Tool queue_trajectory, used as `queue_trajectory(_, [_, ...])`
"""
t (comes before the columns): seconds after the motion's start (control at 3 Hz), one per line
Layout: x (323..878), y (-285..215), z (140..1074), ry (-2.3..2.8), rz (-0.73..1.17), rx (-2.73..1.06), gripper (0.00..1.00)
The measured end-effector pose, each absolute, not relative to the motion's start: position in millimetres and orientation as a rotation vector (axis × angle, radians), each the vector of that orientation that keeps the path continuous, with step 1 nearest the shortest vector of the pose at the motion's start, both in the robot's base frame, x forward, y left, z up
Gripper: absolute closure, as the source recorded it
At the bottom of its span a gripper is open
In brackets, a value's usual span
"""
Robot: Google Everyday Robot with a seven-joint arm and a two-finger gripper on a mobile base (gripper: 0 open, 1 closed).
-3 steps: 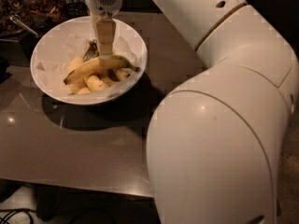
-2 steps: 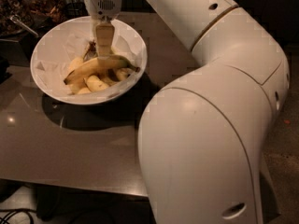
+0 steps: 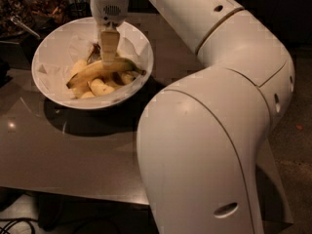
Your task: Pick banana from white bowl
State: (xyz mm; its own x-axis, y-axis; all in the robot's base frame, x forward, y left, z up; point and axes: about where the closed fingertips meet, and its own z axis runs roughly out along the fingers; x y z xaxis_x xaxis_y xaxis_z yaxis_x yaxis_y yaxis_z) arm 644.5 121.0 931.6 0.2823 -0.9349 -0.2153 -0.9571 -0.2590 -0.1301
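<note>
The white bowl [image 3: 51,90] stands at the back left of the dark table, lined with white paper. The long yellow banana [image 3: 85,74] lies across it, on top of short pale banana pieces [image 3: 100,87]. My gripper [image 3: 108,58] hangs straight down from above into the bowl and is open over the middle of the banana. The banana still rests in the bowl.
My big white arm [image 3: 209,145] fills the right half of the view and hides much of the table [image 3: 73,150]. Dark clutter with a metal utensil [image 3: 22,26] sits behind the bowl at the far left. The table's front edge runs along the bottom left.
The gripper has moved lower and closed a little, and the banana stays where it was. My arm's elbow and upper links have shifted to the left in the view.
</note>
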Motion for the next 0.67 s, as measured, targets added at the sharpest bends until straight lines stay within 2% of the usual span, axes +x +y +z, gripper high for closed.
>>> queue_trajectory(0.33, [641, 113, 918, 1.78, 0.18, -2.328, 0.54])
queue_trajectory(0.67, [639, 107, 905, 1.806, 0.218, -2.338, 0.53])
